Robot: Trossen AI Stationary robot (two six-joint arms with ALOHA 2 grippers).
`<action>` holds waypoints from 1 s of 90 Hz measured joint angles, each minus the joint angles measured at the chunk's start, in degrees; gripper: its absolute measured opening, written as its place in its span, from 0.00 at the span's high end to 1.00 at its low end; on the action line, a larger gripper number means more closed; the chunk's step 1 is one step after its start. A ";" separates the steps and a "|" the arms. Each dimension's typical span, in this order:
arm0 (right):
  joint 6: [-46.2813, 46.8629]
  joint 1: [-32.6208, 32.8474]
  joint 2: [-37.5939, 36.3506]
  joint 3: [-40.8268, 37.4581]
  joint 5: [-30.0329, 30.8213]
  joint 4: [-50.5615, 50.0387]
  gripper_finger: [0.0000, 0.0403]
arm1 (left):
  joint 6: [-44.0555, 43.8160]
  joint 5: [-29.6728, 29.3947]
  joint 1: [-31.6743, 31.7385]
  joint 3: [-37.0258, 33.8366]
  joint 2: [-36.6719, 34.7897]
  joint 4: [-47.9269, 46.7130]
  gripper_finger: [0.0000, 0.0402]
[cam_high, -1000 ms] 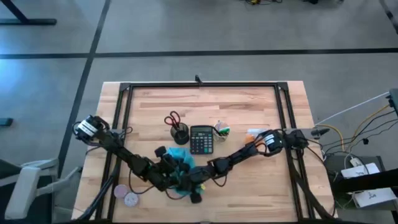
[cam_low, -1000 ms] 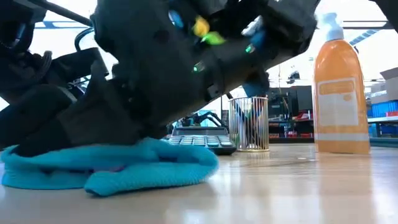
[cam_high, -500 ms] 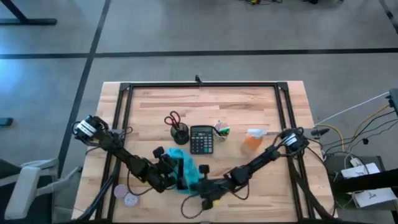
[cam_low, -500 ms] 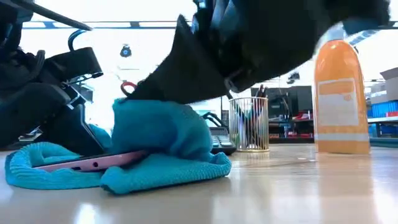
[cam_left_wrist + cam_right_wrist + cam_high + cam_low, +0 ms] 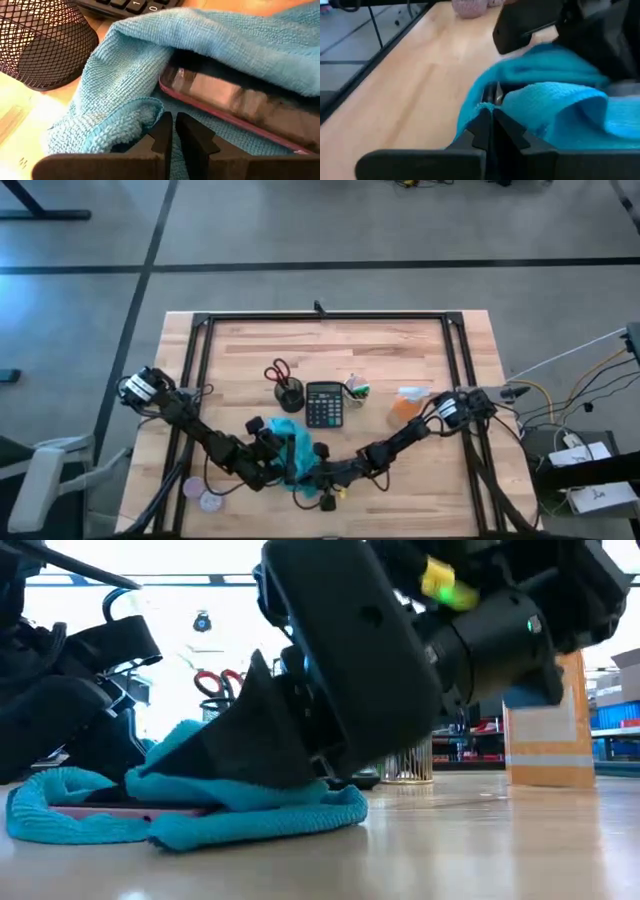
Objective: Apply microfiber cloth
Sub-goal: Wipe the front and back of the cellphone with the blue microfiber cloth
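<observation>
The turquoise microfiber cloth [image 5: 297, 442] lies bunched on the table near the front edge, in front of the calculator. In its folds rests a pink-edged phone [image 5: 235, 102] with a dark screen, and a flap of cloth [image 5: 250, 815] is draped over one long side of it. My left gripper [image 5: 174, 122] is shut, low at the cloth's left side. My right gripper [image 5: 490, 120] comes in from the right and is shut on the cloth's edge. My left gripper has its shut fingertips [image 5: 165, 125] down on the cloth's lower layer [image 5: 150, 107], beside a curled edge and close to the phone's end. Whether any cloth sits between them, I cannot tell. My right gripper pinches the edge [image 5: 487, 106] of the cloth's upper flap between its two fingers, coming nearly level from the table's right. The flap lies slack over the phone, low on the table.
Behind the cloth stand a black calculator [image 5: 323, 404], a black mesh pen cup [image 5: 290, 394] and red-handled scissors [image 5: 278, 370]. An orange spray bottle [image 5: 405, 406] stands to the right. Small pink round things [image 5: 205, 495] lie near the front left corner.
My right gripper lifted a flap of the cloth and drew it toward the near right, baring the phone. It then went back toward the left and down, laying the flap over the phone. The cloth's lower layer and the phone stayed in place.
</observation>
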 joint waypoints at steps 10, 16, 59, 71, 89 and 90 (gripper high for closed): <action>-2.62 -0.40 -0.49 0.00 -3.46 -0.26 1.00 | 0.06 -0.27 0.00 0.02 0.00 0.04 0.95; -3.01 -1.08 -0.76 0.05 -8.05 -0.51 1.00 | 0.28 -0.38 0.00 0.03 0.00 0.04 0.95; -4.60 -4.14 -3.78 0.15 -11.45 -0.87 1.00 | 15.06 -0.03 -1.22 1.63 -7.34 5.56 0.95; -5.01 -4.77 -3.35 0.15 -12.03 -3.67 1.00 | 13.26 -0.39 -3.29 1.60 -6.34 7.31 0.95; -5.27 -6.21 -2.02 0.17 -13.36 -3.44 1.00 | 8.15 4.60 -8.35 1.57 -5.51 7.99 0.95; -5.27 -6.38 -2.01 0.17 -13.19 -3.43 1.00 | 7.93 4.71 -8.69 1.57 -5.52 8.04 0.95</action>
